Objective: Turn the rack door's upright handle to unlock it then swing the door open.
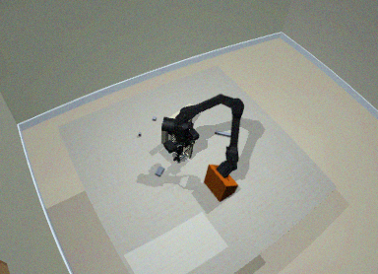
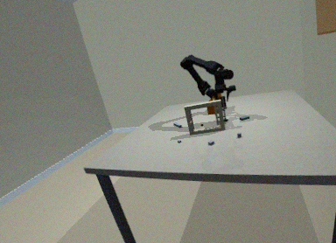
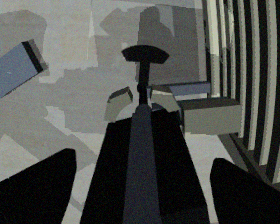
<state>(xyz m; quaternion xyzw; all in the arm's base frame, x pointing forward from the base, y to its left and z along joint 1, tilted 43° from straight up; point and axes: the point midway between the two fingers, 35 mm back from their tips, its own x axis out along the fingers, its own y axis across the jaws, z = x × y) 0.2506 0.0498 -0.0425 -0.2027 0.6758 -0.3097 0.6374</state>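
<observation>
The rack frame point(image 2: 189, 120) stands upright on the table. Its slatted door point(image 2: 219, 117) point(image 3: 263, 65) is swung out toward the arm, far from the frame's opening, and looks close to a right angle; the exact angle cannot be read. In the wrist view a blue-grey upright bar, seemingly the handle point(image 3: 141, 170), runs down between the fingers, with a dark T-shaped piece point(image 3: 145, 53) beyond it. My gripper point(image 1: 179, 155) point(image 2: 225, 106) point(image 3: 144, 164) is open, its fingers apart on both sides of that bar. Contact with the bar cannot be told. The arm hides much of the rack in the top view.
A blue-grey block point(image 1: 159, 171) point(image 3: 12, 71) lies near the gripper on the table point(image 1: 276, 187) point(image 2: 280, 157). Other small pieces point(image 1: 155, 118) point(image 1: 140, 134) point(image 2: 239, 135) point(image 2: 211, 142) lie around the rack, and a thin bar point(image 1: 222, 134) lies nearby. The arm's orange base point(image 1: 220, 183) point(image 2: 212, 107) stands behind.
</observation>
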